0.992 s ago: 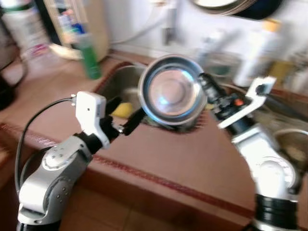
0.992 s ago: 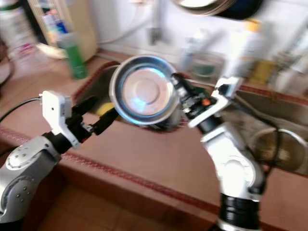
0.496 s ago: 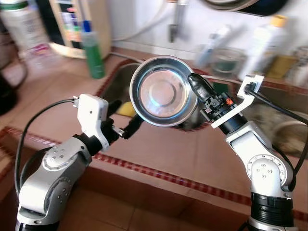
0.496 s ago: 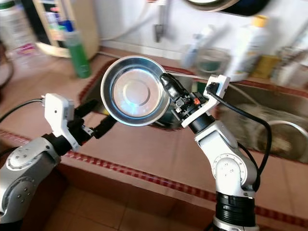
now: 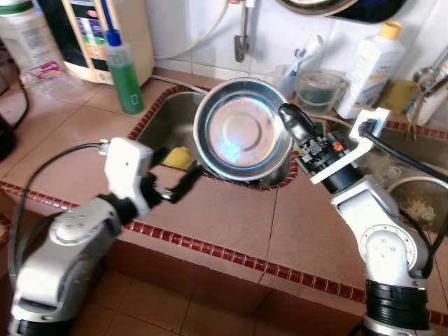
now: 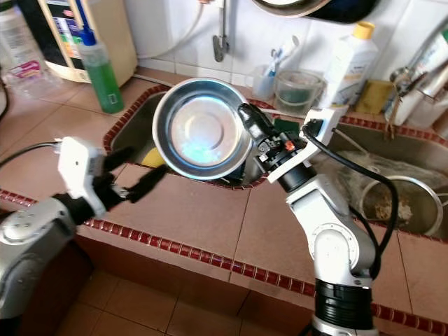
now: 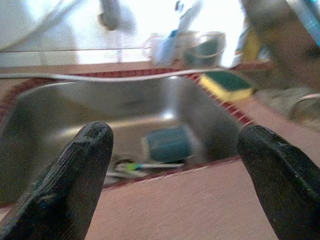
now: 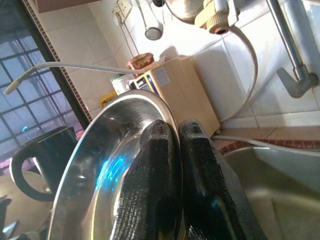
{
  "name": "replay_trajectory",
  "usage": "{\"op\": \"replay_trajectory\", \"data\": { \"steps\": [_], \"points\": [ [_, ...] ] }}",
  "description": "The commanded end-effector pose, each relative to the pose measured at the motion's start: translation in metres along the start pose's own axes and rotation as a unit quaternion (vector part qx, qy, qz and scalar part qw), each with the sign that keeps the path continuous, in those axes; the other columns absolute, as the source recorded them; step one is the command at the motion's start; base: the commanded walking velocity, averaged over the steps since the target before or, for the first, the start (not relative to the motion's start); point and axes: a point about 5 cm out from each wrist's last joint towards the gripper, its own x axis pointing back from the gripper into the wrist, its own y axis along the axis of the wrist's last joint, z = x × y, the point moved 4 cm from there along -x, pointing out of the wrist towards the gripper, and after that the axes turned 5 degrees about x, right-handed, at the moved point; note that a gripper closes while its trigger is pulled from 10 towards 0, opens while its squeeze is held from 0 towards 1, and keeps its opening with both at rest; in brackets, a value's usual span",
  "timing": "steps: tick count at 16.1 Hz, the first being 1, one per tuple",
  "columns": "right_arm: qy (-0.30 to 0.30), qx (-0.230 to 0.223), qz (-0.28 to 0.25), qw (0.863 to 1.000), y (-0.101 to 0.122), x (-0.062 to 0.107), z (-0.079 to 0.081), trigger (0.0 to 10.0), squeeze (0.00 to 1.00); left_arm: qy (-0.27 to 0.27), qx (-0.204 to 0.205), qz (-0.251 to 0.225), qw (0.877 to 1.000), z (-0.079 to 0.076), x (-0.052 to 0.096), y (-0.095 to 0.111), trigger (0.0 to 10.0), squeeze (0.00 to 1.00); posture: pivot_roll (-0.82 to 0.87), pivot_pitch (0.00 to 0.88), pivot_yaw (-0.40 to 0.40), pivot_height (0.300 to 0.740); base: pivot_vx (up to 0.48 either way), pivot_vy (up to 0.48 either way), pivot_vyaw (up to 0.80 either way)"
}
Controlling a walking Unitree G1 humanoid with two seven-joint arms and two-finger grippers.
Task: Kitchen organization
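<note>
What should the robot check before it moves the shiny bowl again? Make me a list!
1. Right gripper pinches the steel bowl by its rim: ok, fingers closed on the rim in the right wrist view.
2. Bowl held up over the sink, not touching it: ok.
3. Left gripper open and holding nothing: ok, it hovers over the counter by the sink's edge.
4. Sink floor free for the bowl: not ok, a blue-green item and a utensil lie there.
5. Bowl is clean and dry: cannot tell.
</note>
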Motion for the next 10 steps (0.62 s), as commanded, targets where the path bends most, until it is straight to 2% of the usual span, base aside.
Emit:
{"op": "replay_trajectory", "data": {
  "steps": [1,3,5,10],
  "points": [
    [-0.008,0.007,-0.004,1.0,0.002,0.003,-0.005,10.0,0.0,0.008,-0.014,0.011,1.0,0.008,0.005,-0.004,10.0,0.0,-0.04,0.087,0.016,0.74,0.0,0.0,0.0],
    [-0.014,0.011,-0.009,1.0,0.005,0.004,-0.008,10.0,0.0,0.006,-0.027,0.026,0.999,0.01,0.008,-0.009,10.0,0.0,-0.04,0.091,0.017,0.74,0.0,0.0,0.0],
    [-0.022,0.024,-0.007,0.999,0.006,0.006,-0.012,10.0,0.0,-0.006,-0.007,0.02,1.0,0.009,0.012,-0.006,10.0,0.0,-0.04,0.094,0.017,0.74,0.0,0.0,0.0],
    [-0.059,0.042,0.025,0.997,-0.009,0.017,-0.032,10.0,0.0,-0.115,0.047,-0.034,0.992,-0.022,0.02,0.028,10.0,0.0,-0.04,0.096,0.012,0.74,0.0,0.0,0.0]
  ]
}}
